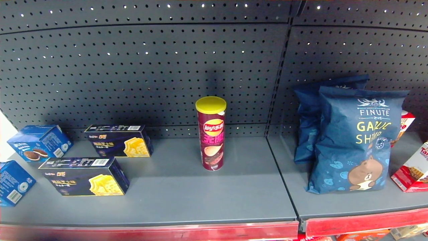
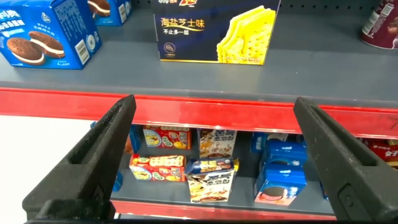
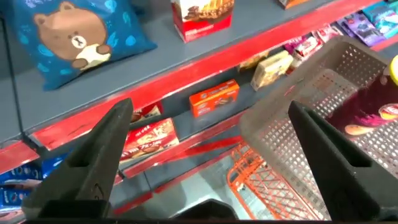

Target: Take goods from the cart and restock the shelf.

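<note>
shelf: grey shelf [image 1: 200, 194] with a red front edge and a pegboard back; goods stand in a row across it
cookie boxes: two blue cookie boxes at the far left, one far [image 1: 40, 142] and one near [image 1: 13, 182], the near one cut by the frame edge
left gripper: left gripper [image 2: 213, 102] sits low in front of the shelf's red edge, at the left part of the shelf; fingers apart, nothing between them
cracker boxes: two navy cracker boxes with yellow pictures, just right of the cookie boxes; far one [image 1: 118, 140] by the back wall, near one [image 1: 85, 176] closer to the front edge
lower shelf: boxes of snacks [image 2: 211, 174] on the level below, seen between the left fingers
chip can: maroon chip can [image 1: 211, 137] with a yellow lid, upright, mid-shelf, alone, well apart from the boxes and the bags
bags: two dark blue bags right of the divider; front bag [image 1: 354, 144] leans on the back bag [image 1: 307, 127]
red boxes: red boxes [image 1: 413, 170] at the far right, just beside the bags
right gripper: right gripper [image 3: 210, 107] is below the right part of the shelf, beside the cart; fingers apart, holding nothing
cart: grey mesh cart [image 3: 311, 93] on an orange frame, right of the shelves
can in cart: a maroon can [image 3: 373, 106] lies inside the cart, partly cut off
</note>
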{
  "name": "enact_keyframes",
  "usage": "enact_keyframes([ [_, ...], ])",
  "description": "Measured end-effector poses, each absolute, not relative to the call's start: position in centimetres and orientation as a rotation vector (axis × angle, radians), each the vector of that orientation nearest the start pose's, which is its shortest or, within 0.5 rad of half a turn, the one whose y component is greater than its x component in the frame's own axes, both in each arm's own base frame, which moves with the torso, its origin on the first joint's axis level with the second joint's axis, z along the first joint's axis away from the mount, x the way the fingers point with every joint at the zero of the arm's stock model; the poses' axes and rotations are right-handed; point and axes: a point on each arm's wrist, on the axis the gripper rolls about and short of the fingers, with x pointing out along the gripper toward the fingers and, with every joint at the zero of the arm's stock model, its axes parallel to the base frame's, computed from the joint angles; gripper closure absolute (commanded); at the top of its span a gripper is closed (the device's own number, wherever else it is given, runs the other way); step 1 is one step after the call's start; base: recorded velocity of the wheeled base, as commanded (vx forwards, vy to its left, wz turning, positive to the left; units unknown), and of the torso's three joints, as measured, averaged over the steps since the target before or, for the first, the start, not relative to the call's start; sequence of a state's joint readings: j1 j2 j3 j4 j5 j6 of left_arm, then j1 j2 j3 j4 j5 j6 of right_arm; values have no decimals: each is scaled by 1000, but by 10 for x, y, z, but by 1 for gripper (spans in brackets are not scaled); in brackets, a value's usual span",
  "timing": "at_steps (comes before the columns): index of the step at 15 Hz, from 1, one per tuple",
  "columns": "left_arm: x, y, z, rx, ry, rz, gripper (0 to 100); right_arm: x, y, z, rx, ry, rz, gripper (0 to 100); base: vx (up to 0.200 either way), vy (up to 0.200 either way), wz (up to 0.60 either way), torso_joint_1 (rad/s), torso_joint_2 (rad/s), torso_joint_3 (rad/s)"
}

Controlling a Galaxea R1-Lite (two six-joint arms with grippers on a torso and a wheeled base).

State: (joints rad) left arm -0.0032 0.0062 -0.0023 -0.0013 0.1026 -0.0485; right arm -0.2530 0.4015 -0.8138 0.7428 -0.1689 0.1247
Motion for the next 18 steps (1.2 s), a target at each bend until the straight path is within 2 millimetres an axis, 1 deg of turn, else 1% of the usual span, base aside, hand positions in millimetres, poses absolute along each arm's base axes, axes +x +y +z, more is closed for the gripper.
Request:
enact_keyframes([
  [8, -23, 2, 76, -46, 1, 99, 0, -49, 9, 223, 126, 289, -451, 0, 0, 0, 0, 0, 0, 0],
  [16, -23, 2, 77, -46, 0, 94, 0, -50, 9, 224, 124, 278, -457, 0, -200, 0, 0, 1, 4, 2],
  [17, -23, 2, 77, -46, 0, 94, 0, -50, 9, 224, 120, 280, -458, 0, 0, 0, 0, 0, 0, 0],
  [18, -23, 2, 77, -46, 0, 93, 0, -49, 9, 223, 119, 285, -462, 0, 0, 0, -600, -12, 2, 7],
])
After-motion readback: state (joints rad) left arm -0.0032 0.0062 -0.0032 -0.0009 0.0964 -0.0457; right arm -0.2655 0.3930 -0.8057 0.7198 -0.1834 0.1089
